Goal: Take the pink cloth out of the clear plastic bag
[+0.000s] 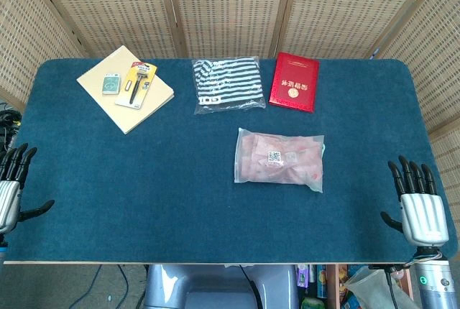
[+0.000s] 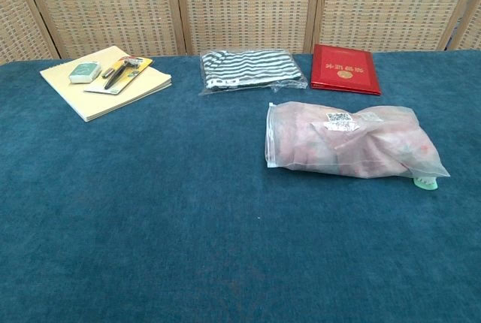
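Note:
The clear plastic bag (image 1: 279,159) lies flat on the blue table, right of centre, with the pink cloth (image 1: 277,169) folded inside and a white QR label on top. In the chest view the same bag (image 2: 349,141) shows the pink cloth (image 2: 316,146) filling it. My left hand (image 1: 12,183) is held above the table's left front edge, fingers spread, holding nothing. Above the right front edge is my right hand (image 1: 418,205), fingers apart and empty. Both hands are far from the bag and appear only in the head view.
A striped cloth in a clear bag (image 1: 227,83) lies at the back centre, a red booklet (image 1: 294,81) to its right. At the back left a tan notebook (image 1: 126,88) carries a packaged razor (image 1: 136,84) and a small green box (image 1: 111,83). Wicker screens stand behind.

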Controlling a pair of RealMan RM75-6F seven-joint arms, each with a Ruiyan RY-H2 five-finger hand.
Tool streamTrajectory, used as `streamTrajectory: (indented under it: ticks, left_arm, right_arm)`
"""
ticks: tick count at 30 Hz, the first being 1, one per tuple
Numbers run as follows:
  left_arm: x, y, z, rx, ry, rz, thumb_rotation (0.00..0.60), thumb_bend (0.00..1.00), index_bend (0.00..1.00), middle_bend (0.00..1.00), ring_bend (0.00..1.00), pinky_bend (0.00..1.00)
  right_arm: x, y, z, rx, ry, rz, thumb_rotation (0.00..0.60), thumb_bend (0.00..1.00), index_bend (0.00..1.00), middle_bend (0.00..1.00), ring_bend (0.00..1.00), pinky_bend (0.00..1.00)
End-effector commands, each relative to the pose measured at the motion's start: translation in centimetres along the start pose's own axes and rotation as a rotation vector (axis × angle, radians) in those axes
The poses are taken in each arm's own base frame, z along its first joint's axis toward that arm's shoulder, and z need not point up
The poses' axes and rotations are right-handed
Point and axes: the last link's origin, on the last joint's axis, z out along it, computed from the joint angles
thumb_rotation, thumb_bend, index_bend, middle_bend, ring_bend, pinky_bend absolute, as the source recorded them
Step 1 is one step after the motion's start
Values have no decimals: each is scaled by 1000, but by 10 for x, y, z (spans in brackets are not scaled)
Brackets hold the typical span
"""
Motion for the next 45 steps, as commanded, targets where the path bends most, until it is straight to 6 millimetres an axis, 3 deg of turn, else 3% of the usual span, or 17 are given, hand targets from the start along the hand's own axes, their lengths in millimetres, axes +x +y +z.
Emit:
streamTrajectory:
  ticks: [1, 6, 10, 16, 20, 24, 28, 45]
  left_arm:
    - [0, 0, 0, 3, -4, -1, 600, 8, 0, 0, 0, 0]
    - [0, -1, 0, 7, -6, -6, 600, 8, 0, 0, 0, 0]
    - [1, -3, 2, 10, -2, -8, 600, 8, 0, 0, 0, 0]
    - [0, -4, 6, 16, 4, -3, 600, 8, 0, 0, 0, 0]
    - [-1, -4, 7, 23, -1, -8, 600, 8, 0, 0, 0, 0]
    - [-3, -4, 10, 28, -3, 1, 600, 9, 0, 0, 0, 0]
    - [-7, -3, 12, 33, -17, 9, 600, 10, 0, 0, 0, 0]
    - [-15, -8, 18, 61, -52, 22, 600, 10, 0, 0, 0, 0]
  right_arm:
    - [0, 0, 0, 0, 0, 0, 600, 0, 0, 0, 0, 0]
    - [-3, -4, 2, 17, -7, 4, 600, 0, 0, 0, 0, 0]
    - [-4, -19, 18, 94, -15, 17, 600, 0, 0, 0, 0, 0]
    - [8, -86, 92, 330, -92, 155, 600, 0, 0, 0, 0, 0]
    - [4, -119, 120, 385, -179, 136, 600, 0, 0, 0, 0, 0]
    - [-10, -150, 140, 404, -263, 92, 600, 0, 0, 0, 0, 0]
    - [-43, -186, 159, 378, -394, 96, 600, 0, 0, 0, 0, 0]
    - [-80, -218, 187, 221, -617, 24, 600, 0, 0, 0, 0, 0]
